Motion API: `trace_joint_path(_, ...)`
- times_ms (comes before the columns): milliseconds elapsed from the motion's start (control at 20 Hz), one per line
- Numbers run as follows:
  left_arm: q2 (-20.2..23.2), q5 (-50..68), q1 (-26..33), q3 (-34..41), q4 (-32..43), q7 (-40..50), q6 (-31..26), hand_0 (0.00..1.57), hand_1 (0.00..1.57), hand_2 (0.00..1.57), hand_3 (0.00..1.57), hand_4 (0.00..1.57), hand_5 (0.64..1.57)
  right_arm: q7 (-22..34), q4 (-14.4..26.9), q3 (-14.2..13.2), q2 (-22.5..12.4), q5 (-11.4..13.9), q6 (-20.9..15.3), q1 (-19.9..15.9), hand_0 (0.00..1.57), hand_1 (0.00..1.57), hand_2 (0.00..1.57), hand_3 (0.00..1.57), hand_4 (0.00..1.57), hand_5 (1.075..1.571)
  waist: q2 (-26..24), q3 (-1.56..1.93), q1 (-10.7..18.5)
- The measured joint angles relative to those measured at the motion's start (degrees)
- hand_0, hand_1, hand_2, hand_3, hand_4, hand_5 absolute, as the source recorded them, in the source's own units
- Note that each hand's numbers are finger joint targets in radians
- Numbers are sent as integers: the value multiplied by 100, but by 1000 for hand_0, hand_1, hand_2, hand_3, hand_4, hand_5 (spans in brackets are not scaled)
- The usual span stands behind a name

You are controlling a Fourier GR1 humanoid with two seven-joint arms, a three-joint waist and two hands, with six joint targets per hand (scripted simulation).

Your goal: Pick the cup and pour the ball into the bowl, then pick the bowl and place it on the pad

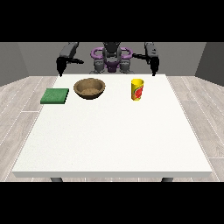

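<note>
The white table (109, 135) filled most of the view, and the floor (17, 100) around it was of pale grey planks. Behind the far edge of the table stood the robot (111, 57), small, with a dark body and purple parts near the shoulders. Its two arms were raised at the sides and bent downwards.

On the far half of the table there were three things in a row. The brown bowl (89, 88) stood near the middle, a little to the view's left, upright and open on top. Beside it at the view's left, apart from it, lay the flat green pad (55, 96), close to the table edge. At the view's right of the bowl, well apart, stood the yellow cup (137, 89) with a red mark on its side, upright. The ball was possibly inside the cup, but I could not see it.

The hand at the view's left (60, 68) hung over the far left corner of the table and touched nothing. The hand at the view's right (154, 66) hung over the far edge, behind the cup and apart from it. Whether their fingers were released or clenched, I could not tell.
</note>
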Motion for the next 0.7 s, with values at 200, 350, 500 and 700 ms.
trace_joint_path(200,-128,-193,-180,20,694,-451,179,0,0,0,0,0,1239,-26,328,-111,-126,-72,114,-202,0,0,0,0,0,1563,-53,1,-77)
trace_joint_path(350,-148,-278,-408,121,1213,-867,293,0,0,0,0,0,1232,-203,549,-181,-162,-127,202,-311,0,0,0,0,0,1564,57,-1,-146)
trace_joint_path(500,-189,-314,-566,231,1707,-1288,408,0,0,0,0,0,1278,-345,725,-301,-311,-222,386,-357,0,0,0,0,0,1562,151,-1,-240)
trace_joint_path(700,-295,-351,-753,278,2269,-1741,506,0,0,0,0,0,1267,-495,1025,-464,-528,-328,601,-511,0,0,0,0,0,1558,294,1,-279)
